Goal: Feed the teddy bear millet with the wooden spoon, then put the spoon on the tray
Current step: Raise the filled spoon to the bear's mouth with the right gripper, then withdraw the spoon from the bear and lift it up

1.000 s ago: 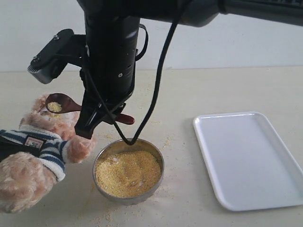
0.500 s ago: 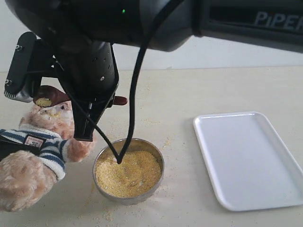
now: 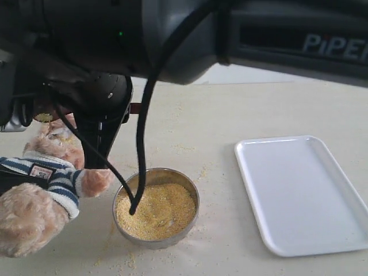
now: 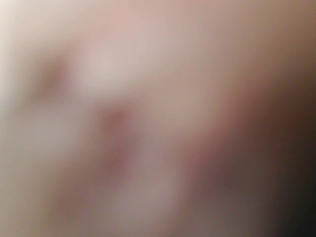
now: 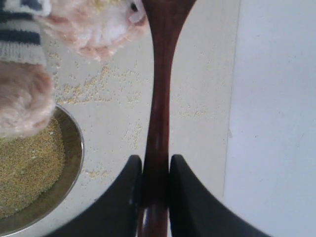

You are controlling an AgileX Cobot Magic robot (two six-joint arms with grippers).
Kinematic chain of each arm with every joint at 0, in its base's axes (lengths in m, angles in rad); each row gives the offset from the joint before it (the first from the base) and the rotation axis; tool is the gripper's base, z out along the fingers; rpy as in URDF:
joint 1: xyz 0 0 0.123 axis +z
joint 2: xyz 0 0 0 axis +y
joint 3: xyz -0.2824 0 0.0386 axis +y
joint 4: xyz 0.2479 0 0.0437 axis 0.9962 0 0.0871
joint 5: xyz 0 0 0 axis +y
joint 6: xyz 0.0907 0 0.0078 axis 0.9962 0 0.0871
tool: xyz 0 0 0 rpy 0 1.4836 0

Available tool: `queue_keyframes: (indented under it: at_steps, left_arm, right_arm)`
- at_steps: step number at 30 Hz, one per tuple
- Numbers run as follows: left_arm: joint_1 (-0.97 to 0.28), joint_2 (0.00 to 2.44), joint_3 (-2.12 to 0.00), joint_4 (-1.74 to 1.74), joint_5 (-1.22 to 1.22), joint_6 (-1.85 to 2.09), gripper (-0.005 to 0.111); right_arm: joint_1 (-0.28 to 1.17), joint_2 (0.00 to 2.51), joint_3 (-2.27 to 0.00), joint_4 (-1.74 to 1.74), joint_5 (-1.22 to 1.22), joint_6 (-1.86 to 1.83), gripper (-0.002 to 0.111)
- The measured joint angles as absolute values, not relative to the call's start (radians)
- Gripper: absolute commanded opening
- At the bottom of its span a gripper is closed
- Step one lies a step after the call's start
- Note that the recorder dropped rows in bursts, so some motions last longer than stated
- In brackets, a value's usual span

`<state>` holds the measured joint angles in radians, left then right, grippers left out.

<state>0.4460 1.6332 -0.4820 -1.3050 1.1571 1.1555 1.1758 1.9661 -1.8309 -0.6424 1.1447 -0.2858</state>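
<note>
The right gripper [image 5: 155,165] is closed on the slim handle of the wooden spoon [image 5: 160,89], with the handle pinched between its two black fingers. The long axis of the spoon runs straight out from the gripper toward the face of the teddy bear [image 3: 49,167]. In the exterior view the spoon bowl, with a little millet [image 3: 155,210] in it, is up by the top of the bear's head; whether it touches the fur I cannot tell. The bear sits at the left edge of the table [image 3: 230,115].

The tray [image 3: 305,190] lies the opposite way, well apart to the right and behind the gripper. I judge that after feeding the spoon must travel back along its own axis. The right arm is the nearer one for this. Between bear and tray stands the metal bowl [image 3: 192,192], and a black cable [image 3: 141,144] hangs down over it – both could be disturbed.

The left gripper I cannot judge – its wrist view is only a pinkish blur.
</note>
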Motion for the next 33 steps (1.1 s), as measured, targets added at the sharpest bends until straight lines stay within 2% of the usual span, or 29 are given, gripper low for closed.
queue_keyframes:
  at_steps: [4, 10, 19, 24, 29, 33]
  left_arm:
    - [0.446, 1.633, -0.482, -1.305, 1.157, 1.156, 0.005]
    - [0.446, 1.633, -0.482, -1.313, 1.157, 1.156, 0.005]
    - [0.446, 1.633, -0.482, -1.322, 1.157, 1.159, 0.005]
    - [0.446, 1.633, -0.48, -1.329, 1.153, 1.164, 0.005]
    - [0.446, 1.633, -0.48, -1.329, 1.153, 1.168, 0.005]
    - [0.446, 1.633, -0.48, -1.329, 1.153, 1.168, 0.005]
  right_arm:
    - [1.182, 1.966, -1.766, -0.721, 1.162, -0.264, 0.0]
    - [1.235, 1.966, -1.592, -0.977, 1.039, 0.124, 0.0]
    - [1.226, 1.971, -1.565, -0.949, 1.045, 0.22, 0.0]
    - [1.089, 1.832, -1.564, -0.621, 0.948, 0.178, 0.0]
    - [0.88, 1.757, -1.564, -0.188, 1.015, -0.066, 0.0]
    - [0.705, 1.756, -1.564, -0.027, 1.08, -0.098, 0.0]
